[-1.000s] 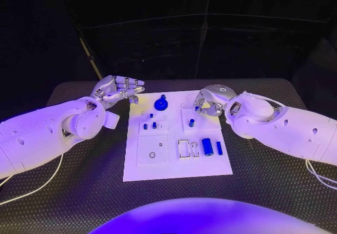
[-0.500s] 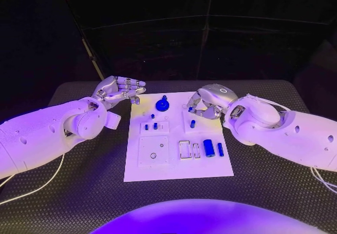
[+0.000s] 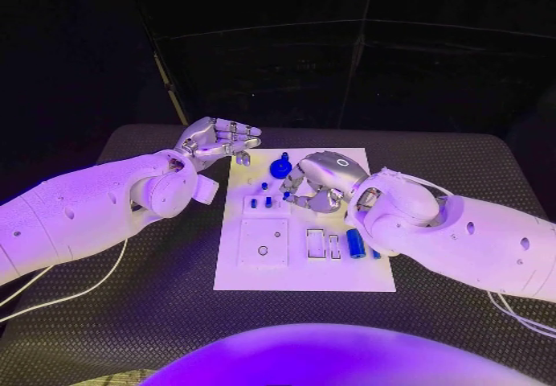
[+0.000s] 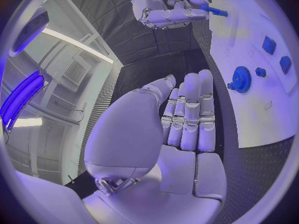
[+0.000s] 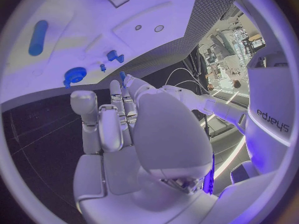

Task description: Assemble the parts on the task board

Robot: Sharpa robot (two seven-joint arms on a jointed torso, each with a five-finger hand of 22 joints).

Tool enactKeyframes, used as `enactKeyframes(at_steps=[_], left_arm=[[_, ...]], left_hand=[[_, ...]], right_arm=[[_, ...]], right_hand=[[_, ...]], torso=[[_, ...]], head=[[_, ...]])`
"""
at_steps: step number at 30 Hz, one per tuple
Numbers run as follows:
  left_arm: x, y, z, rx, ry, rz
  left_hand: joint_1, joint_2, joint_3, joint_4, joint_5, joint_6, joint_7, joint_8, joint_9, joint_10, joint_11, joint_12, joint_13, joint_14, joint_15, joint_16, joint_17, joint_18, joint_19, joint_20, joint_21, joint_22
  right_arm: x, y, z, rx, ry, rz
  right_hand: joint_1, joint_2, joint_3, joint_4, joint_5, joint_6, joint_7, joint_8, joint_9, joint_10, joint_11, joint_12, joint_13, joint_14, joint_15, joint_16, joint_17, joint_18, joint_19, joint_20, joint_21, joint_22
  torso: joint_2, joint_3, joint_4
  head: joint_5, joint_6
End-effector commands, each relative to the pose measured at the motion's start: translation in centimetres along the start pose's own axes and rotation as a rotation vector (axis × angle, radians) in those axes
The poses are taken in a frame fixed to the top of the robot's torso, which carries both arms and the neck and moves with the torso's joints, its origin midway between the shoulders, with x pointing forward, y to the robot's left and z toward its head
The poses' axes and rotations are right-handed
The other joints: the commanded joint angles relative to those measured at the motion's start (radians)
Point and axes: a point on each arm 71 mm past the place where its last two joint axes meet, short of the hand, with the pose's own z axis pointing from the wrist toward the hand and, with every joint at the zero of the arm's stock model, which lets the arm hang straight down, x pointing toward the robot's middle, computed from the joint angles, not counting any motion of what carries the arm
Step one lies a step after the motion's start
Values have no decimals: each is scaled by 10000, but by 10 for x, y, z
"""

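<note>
1. Centrally on black table [image 3: 139,322]: white task board [image 3: 304,273], blue parts on it, among them gear [image 3: 280,169] and cylinder [image 3: 356,243].
2. Over board's middle: right hand [image 3: 315,182], fingers curled, pinching a blue peg [image 4: 215,10].
3. Beside board's far corner near gear: left hand [image 3: 218,138], fingers fairly straight, nothing gripped.
</note>
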Motion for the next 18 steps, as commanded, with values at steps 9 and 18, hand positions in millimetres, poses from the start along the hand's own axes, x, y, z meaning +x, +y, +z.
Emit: enactKeyframes(at_steps=[9, 18], left_arm=[[7, -2, 4, 121, 143, -114], [9, -2, 6, 128, 190, -135]], left_hand=[[31, 55, 14, -51, -28, -62, 24, -34, -15, -84, -6, 34, -3, -50, 6, -40, -15, 121, -78, -17, -54, -12], [21, 59, 14, -51, -29, -60, 22, -31, -13, -83, -5, 44, -2, -55, 8, -46, -20, 121, -83, -14, -60, -15]], right_arm=[[39, 15, 5, -451, 1067, 501], [53, 12, 5, -332, 1594, 523]], right_hand=[[-125, 10, 78, -28, 75, -7, 52, -4, 12, 83, -7, -64, -3, 500, -62, 62, -3, -176, 65, -2, 33, -39], [-129, 11, 86, -33, 81, -11, 54, -9, 10, 82, -5, -70, -3, 499, -62, 61, -8, -175, 60, -2, 29, -47]], torso=[[-8, 5, -1], [-10, -2, -6]], head=[[364, -123], [524, -123]])
